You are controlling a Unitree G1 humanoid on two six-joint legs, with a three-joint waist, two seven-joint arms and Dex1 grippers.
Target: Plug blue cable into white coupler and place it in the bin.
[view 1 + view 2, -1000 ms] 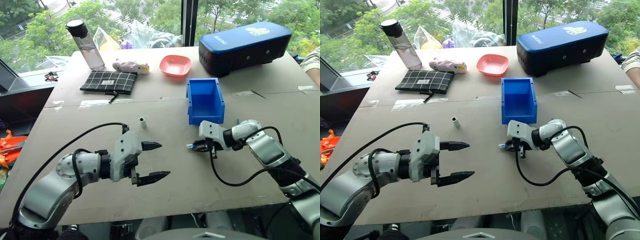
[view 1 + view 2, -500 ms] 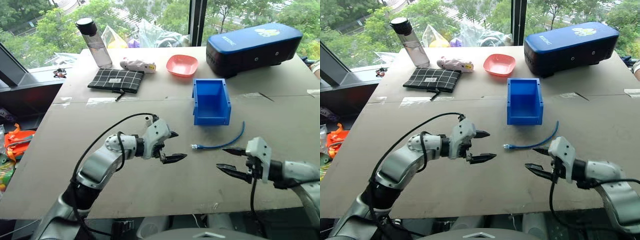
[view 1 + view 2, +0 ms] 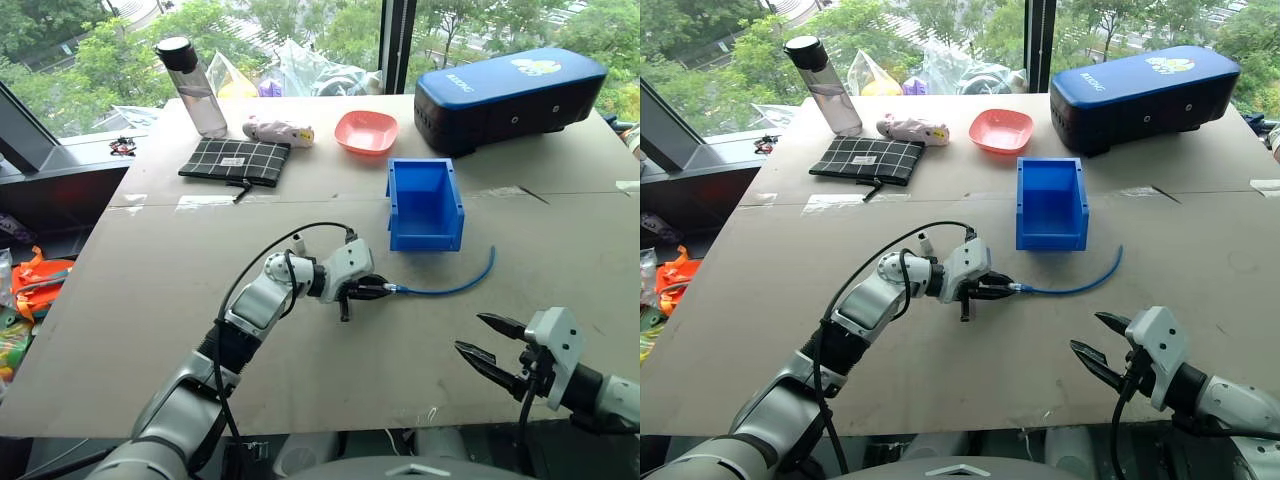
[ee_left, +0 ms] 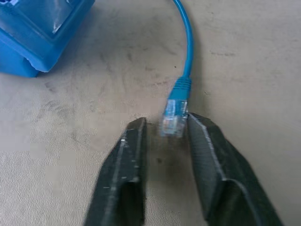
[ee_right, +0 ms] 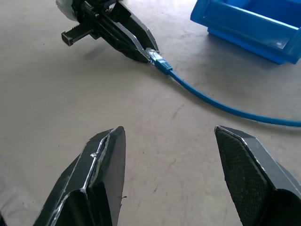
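- Right gripper [image 3: 493,343]: nearest the robot, above the front of the table [image 3: 160,300]; jaws apart, nothing between them.
- Left gripper [image 3: 383,290]: mid-table, closing on the clear plug of the blue cable [image 3: 455,286]; in the left wrist view the plug sits between both fingers [image 4: 127,155].
- Cable: lies on the table, curving right and away, ending just beside the bin [image 3: 425,203].
- Bin: beyond the cable, upright.
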